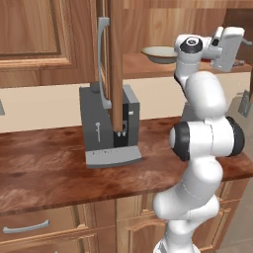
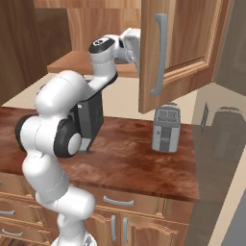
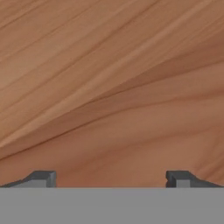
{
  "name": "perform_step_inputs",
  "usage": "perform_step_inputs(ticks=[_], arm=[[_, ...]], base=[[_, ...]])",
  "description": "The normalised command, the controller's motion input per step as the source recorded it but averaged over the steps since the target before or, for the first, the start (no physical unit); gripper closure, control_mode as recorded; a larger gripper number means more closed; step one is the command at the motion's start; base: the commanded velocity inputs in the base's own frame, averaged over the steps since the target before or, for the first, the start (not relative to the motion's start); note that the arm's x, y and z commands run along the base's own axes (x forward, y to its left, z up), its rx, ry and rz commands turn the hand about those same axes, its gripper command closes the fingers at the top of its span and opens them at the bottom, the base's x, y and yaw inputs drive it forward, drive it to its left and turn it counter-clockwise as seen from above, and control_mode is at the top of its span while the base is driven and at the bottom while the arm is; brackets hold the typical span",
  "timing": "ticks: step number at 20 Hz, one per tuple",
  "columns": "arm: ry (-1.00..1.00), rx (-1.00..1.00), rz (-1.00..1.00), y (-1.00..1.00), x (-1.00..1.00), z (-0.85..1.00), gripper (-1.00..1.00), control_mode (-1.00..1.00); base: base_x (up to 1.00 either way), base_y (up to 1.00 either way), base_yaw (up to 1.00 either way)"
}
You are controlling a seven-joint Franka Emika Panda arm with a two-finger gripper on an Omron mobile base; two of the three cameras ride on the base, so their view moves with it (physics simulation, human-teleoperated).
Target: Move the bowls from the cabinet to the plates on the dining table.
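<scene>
A cream-beige bowl [image 1: 158, 53] with a brownish rim rests on the wooden shelf [image 1: 143, 66] of the open cabinet [image 2: 180, 48]. My gripper [image 1: 241, 49] is raised to shelf height inside the cabinet, to the right of the bowl and apart from it. In the hand view the gripper [image 3: 111, 179] faces plain wood grain at close range. Its fingertips [image 3: 43, 178] stand wide apart with nothing between them. In the right base view the open door hides the fingers behind it. The plates and the dining table are out of view.
A dark grey coffee machine [image 1: 111, 128] stands on the reddish-brown counter [image 1: 44, 173] under the cabinet, close to the edge-on door [image 1: 116, 64]. A silver toaster [image 2: 166, 127] sits further right. Drawers with grey handles [image 1: 24, 228] run below the counter.
</scene>
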Motion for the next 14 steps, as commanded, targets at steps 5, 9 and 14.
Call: perform_step_inputs(ticks=[5, 9, 14], arm=[[0.0, 0.0, -0.19, -0.27, -0.06, 0.0, -1.0, -1.0], [0.0, 0.0, -0.19, -0.4, -0.25, 0.0, -1.0, -1.0], [-0.12, 0.0, -0.1, -0.54, -0.67, 0.0, -1.0, -1.0]], base=[[0.0, 0.0, 0.0], [0.0, 0.0, 0.0], [0.0, 0.0, 0.0]])
